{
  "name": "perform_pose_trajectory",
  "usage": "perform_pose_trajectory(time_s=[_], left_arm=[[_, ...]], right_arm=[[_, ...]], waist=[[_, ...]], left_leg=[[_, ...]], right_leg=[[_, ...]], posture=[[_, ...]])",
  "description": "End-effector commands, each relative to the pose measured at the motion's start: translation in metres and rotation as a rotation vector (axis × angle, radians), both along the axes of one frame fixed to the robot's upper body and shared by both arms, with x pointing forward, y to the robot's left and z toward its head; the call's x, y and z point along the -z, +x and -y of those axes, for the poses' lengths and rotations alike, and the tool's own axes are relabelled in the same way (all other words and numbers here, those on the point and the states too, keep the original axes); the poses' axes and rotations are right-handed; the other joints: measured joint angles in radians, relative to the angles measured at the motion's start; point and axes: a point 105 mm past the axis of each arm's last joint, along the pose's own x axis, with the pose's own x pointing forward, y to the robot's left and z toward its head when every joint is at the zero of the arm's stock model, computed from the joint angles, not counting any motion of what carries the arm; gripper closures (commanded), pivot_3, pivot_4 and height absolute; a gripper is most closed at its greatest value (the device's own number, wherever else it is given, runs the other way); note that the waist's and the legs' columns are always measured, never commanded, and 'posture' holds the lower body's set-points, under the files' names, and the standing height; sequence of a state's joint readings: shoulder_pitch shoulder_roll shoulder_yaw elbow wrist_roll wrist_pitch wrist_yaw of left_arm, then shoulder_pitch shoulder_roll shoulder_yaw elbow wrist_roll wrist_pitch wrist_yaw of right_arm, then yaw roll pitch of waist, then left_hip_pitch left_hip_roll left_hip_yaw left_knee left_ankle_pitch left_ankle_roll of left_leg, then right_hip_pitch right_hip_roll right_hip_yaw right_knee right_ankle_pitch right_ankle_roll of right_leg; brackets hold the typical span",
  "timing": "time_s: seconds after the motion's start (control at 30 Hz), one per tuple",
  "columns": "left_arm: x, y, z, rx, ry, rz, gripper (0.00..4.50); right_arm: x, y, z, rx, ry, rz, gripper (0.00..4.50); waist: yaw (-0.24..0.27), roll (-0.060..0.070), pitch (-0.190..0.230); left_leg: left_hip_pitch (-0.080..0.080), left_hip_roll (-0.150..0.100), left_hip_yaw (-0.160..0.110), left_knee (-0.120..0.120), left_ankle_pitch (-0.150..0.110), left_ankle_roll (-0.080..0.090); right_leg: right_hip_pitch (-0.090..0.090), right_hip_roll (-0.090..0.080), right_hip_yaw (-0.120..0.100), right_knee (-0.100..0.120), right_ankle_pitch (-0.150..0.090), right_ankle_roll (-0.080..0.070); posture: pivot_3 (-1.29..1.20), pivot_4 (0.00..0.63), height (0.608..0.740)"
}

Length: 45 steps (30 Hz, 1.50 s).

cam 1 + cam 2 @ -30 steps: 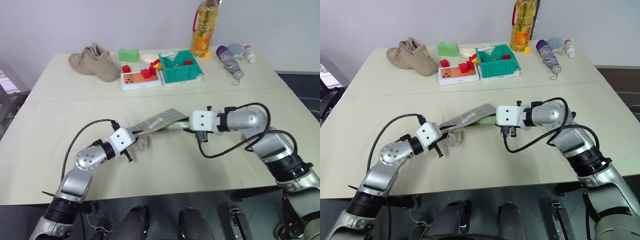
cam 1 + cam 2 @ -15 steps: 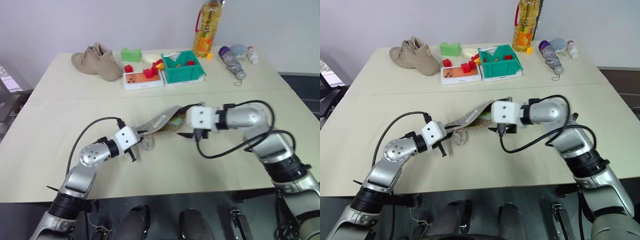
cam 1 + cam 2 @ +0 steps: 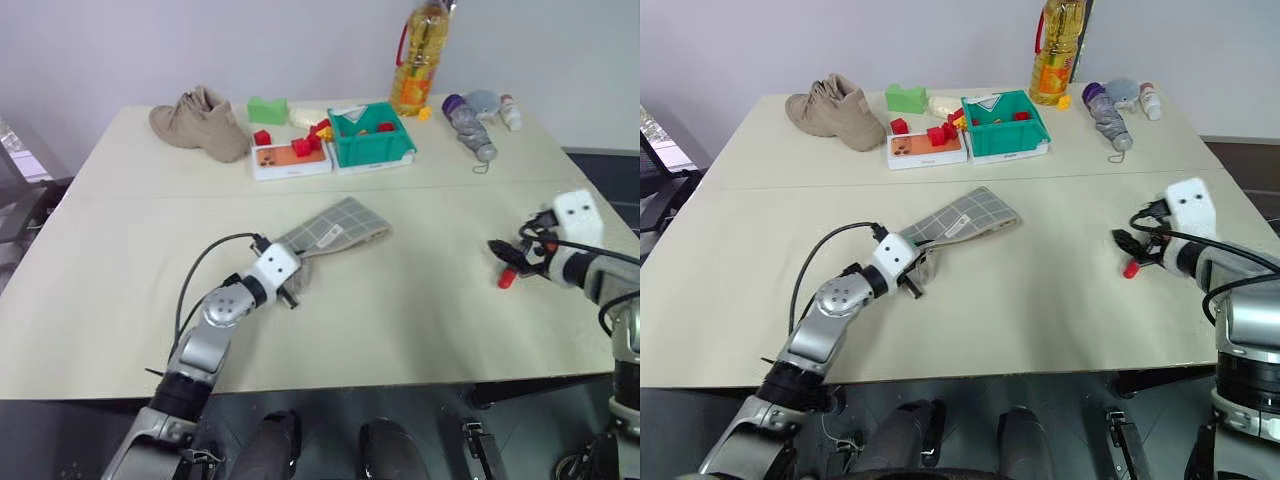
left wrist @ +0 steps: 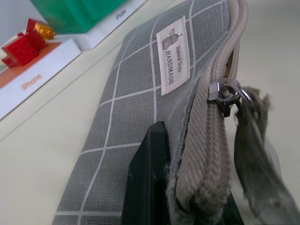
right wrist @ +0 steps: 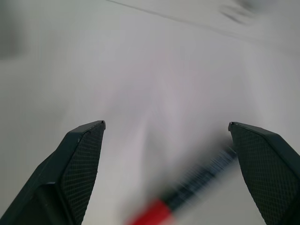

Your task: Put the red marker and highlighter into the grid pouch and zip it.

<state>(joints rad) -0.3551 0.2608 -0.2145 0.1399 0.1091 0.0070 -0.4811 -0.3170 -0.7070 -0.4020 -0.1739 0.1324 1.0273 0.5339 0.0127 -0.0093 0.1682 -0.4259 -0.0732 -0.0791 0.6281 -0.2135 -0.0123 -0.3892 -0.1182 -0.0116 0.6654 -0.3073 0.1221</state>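
left pincer (image 3: 292, 292) pinches the flat grey grid-lined fabric pouch (image 3: 335, 227) at centre frame; right pincer (image 3: 512, 258), spread wide, hovers over the slim black red-capped marker (image 3: 505, 277) at right. risk: closing off-centre could roll the marker away across the pale surface (image 3: 420, 310).

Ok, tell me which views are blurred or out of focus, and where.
Right wrist view: the red marker and table are smeared, fingertips crisp. Left wrist view: the grid pouch label is sharp, near edge and red blocks soft. Eye views: sharp.
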Motion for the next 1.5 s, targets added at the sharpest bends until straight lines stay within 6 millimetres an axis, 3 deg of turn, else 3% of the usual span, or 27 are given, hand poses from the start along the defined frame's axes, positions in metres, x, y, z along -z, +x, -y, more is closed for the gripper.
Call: perform_pose_trajectory(time_s=[0.03,0.2,0.27,0.33,0.5,0.6,0.7,0.73,0.93,1.5], left_arm=[[-0.005,0.002,0.012,0.035,-0.007,0.035,4.5],[-0.006,0.004,0.019,0.061,-0.016,0.04,4.5],[-0.006,0.004,0.019,0.06,-0.019,0.042,4.5],[-0.007,0.005,0.017,0.053,-0.023,0.042,4.5],[-0.007,0.006,0.009,0.017,-0.041,0.037,4.5],[-0.009,0.007,0.003,-0.006,-0.067,0.027,4.5],[-0.016,0.008,-0.01,-0.023,-0.092,0.021,4.5],[-0.018,0.007,-0.014,-0.024,-0.094,0.022,4.5],[-0.024,0.003,-0.024,-0.008,-0.078,0.032,4.5],[-0.026,-0.011,-0.012,0.066,-0.028,0.04,4.5]], right_arm=[[0.018,-0.01,0.016,0.215,0.003,-0.049,0.02],[0.041,-0.009,0.008,0.298,0.193,-0.06,0.02],[0.046,-0.008,0.007,0.317,0.222,-0.064,0.55],[0.046,-0.007,0.006,0.316,0.226,-0.062,1.34],[0.039,0.001,0.004,0.279,0.203,-0.034,4.03],[0.023,0.011,-0.01,0.137,0.099,0.012,4.1],[-0.011,0.018,-0.064,-0.304,-0.273,0.111,4.1],[-0.015,0.015,-0.082,-0.437,-0.346,0.128,4.1],[-0.02,0.005,-0.136,-0.821,-0.492,0.159,4.1],[-0.015,0.013,-0.154,-0.937,-0.631,0.157,4.1]], waist=[[-0.001,0.0,0.0],[0.0,0.001,0.0],[0.0,0.001,0.0],[0.0,0.001,0.0],[-0.003,0.001,0.0],[-0.005,0.001,0.0],[-0.012,0.002,0.001],[-0.018,0.002,0.001],[-0.027,0.001,0.001],[-0.022,0.001,0.001]], left_leg=[[0.0,0.0,0.0,0.0,0.0,0.0],[0.0,0.0,0.0,0.001,0.0,0.0],[0.0,0.0,0.0,0.001,0.0,0.0],[0.0,0.0,0.0,0.001,0.0,0.0],[0.0,0.0,0.0,0.001,0.0,0.0],[0.0,0.0,0.001,0.001,0.0,0.0],[0.0,0.0,0.001,0.0,0.0,0.001],[0.0,0.0,0.001,0.0,0.0,0.001],[0.001,0.001,0.0,0.0,0.0,0.001],[0.0,0.0,0.0,0.001,0.0,0.0]], right_leg=[[0.0,0.0,0.0,0.0,0.0,0.0],[0.0,0.0,0.0,0.0,0.0,0.0],[0.001,0.0,0.0,0.0,0.0,0.0],[0.001,0.0,0.0,0.0,0.0,0.0],[0.0,0.0,0.0,0.0,0.0,0.0],[0.0,0.001,0.0,0.0,0.0,0.0],[-0.001,0.001,0.0,0.0,0.0,0.001],[-0.001,0.001,0.0,0.0,0.0,0.001],[0.001,0.003,0.0,0.0,0.0,0.001],[0.0,0.001,0.0,-0.001,0.0,0.001]], posture=[[0.0,0.15,0.739],[0.0,0.15,0.739],[0.0,0.15,0.739],[0.0,0.15,0.739],[0.0,0.15,0.739],[0.0,0.15,0.739],[0.0,0.15,0.739],[0.0,0.15,0.739],[0.0,0.15,0.739],[0.0,0.15,0.739]])
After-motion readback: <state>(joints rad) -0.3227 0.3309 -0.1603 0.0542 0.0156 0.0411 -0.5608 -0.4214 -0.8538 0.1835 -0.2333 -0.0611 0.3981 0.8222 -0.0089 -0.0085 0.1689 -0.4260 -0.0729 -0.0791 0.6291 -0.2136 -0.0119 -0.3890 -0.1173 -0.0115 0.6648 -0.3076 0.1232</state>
